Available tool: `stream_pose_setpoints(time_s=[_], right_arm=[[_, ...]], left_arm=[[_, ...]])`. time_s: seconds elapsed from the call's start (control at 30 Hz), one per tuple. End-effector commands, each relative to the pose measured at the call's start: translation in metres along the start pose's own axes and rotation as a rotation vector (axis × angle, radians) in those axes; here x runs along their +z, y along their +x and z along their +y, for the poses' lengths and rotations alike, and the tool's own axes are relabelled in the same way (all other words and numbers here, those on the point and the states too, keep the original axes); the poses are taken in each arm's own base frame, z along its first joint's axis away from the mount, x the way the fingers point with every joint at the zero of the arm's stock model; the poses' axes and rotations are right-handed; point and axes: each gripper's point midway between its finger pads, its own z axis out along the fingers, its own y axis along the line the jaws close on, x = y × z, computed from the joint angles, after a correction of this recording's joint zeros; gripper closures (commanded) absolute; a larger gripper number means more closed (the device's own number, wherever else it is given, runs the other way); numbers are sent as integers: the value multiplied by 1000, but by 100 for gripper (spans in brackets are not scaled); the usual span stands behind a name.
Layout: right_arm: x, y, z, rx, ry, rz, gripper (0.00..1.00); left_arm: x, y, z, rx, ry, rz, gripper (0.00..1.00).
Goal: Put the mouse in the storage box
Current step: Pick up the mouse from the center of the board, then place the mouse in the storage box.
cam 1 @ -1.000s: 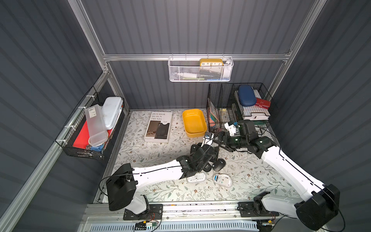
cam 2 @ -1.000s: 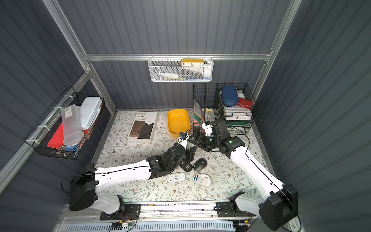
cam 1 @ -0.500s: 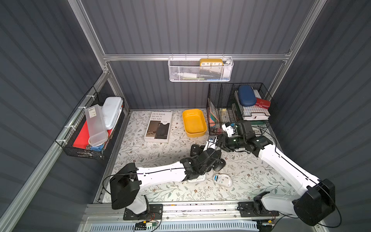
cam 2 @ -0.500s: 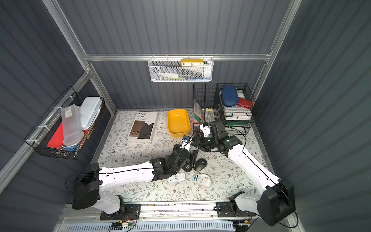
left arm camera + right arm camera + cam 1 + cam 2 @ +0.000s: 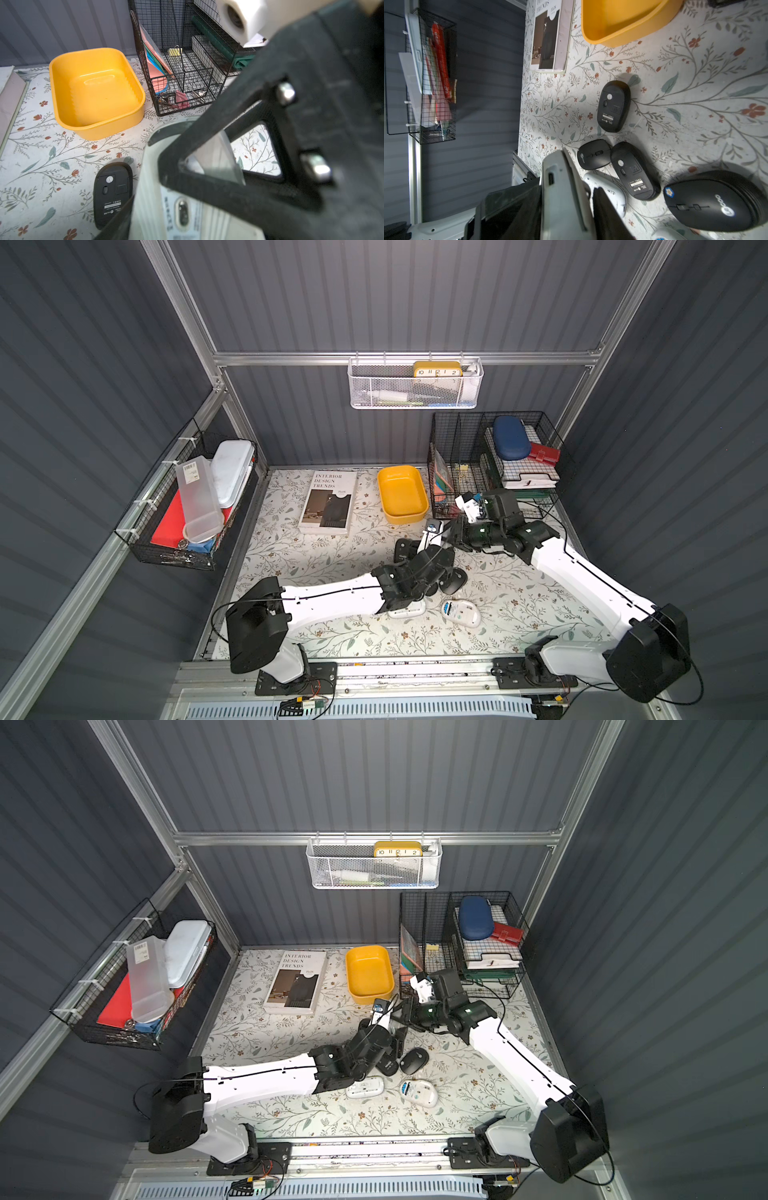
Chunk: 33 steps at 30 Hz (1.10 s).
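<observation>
Both arms reach in and meet mid-table. The left gripper [image 5: 424, 546] pinches the white mouse [image 5: 433, 527], held upright above the floral mat [image 5: 316, 556]. The right gripper [image 5: 568, 192], spread a second ago, now clamps the same mouse. The storage box [image 5: 406, 517] stands near, behind it. The book [image 5: 328, 499] reads "INTERIOR DESIGN TRENDS".

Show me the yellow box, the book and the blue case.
yellow box [image 5: 401, 494]: top view, bare floor inside.
book [image 5: 328, 506]: top view, middle of cover.
blue case [image 5: 510, 438]: top view, middle of lid.
</observation>
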Motion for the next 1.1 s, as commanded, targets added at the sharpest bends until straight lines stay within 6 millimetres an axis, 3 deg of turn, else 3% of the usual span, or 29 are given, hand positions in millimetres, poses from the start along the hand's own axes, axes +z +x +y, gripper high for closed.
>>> stream_pose_setpoints(time_s=[0.0, 0.23, 0.4, 0.6, 0.77, 0.83, 0.9, 1.07], right_arm=[[5, 16, 1, 47, 5, 48, 76], [4, -1, 4, 35, 22, -19, 86], [3, -17, 3, 25, 50, -87, 90], [5, -45, -17, 15, 145, -193, 92], [12, -74, -31, -37, 245, -252, 93], [16, -87, -37, -74, 293, -271, 93], [22, -101, -41, -108, 338, -283, 94], [43, -129, -43, -227, 460, -280, 94]], left_arm=[[-5, -19, -9, -1, 23, -59, 44], [-8, -14, -6, -22, 32, -51, 35], [-7, -9, -6, -32, 43, -37, 19], [-8, 2, -6, -40, 61, -13, 1], [-13, 5, 4, -73, 49, -11, 1], [-14, 3, 19, -123, 14, -15, 1], [-15, -8, 50, -224, -53, -34, 1], [-52, -64, 135, -473, -127, -209, 1]])
